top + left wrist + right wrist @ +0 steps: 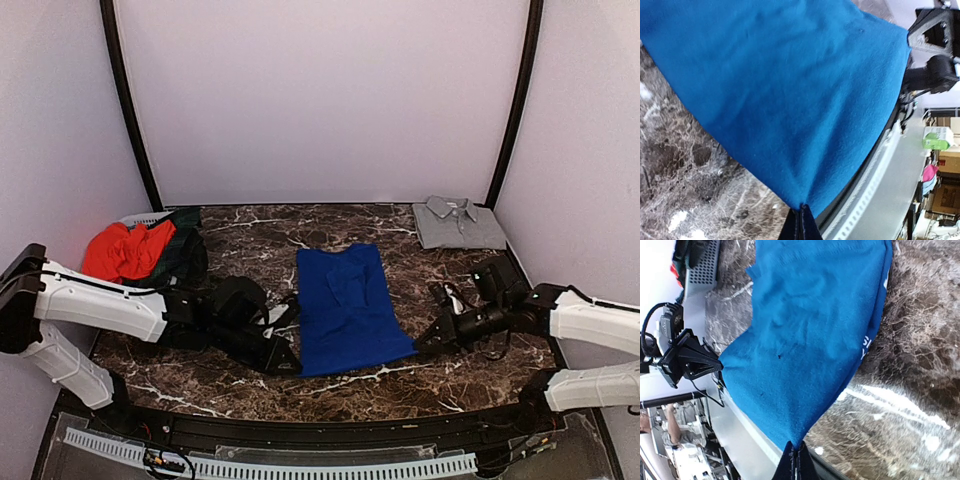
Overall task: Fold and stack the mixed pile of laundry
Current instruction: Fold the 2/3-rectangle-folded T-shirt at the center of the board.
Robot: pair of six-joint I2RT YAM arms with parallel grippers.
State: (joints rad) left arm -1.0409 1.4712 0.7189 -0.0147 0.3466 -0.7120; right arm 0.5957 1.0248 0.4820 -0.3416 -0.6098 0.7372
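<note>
With both arms reaching in from the sides, you have the royal-blue T-shirt (pixel 350 305) lifted at its near end, with its far end still lying on the marble bench (pixel 250 235), folded into a long strip. Its long axis runs from the near edge toward the back wall, leaning slightly left at the far end. The neck notch sits at the far end and the wider hem end points toward the arm bases. Your left tool (pixel 293 365) is pressed together on the near-left corner of that hem. In the left wrist view its fingertips (pixel 801 224) meet on the very point of the blue cloth. Your right tool (pixel 420 343) pinches the near-right corner the same way, its fingertips (pixel 795 461) closed on the cloth tip. A sliver of white print (pixel 866 347) peeks out along one folded edge in that view. The grey shirt (pixel 460 225) lies folded at the far right corner of the bench, well apart from the blue one. The red-orange garment (pixel 125 250) and the dark cloth (pixel 185 252) are bunched together at the far left.
</note>
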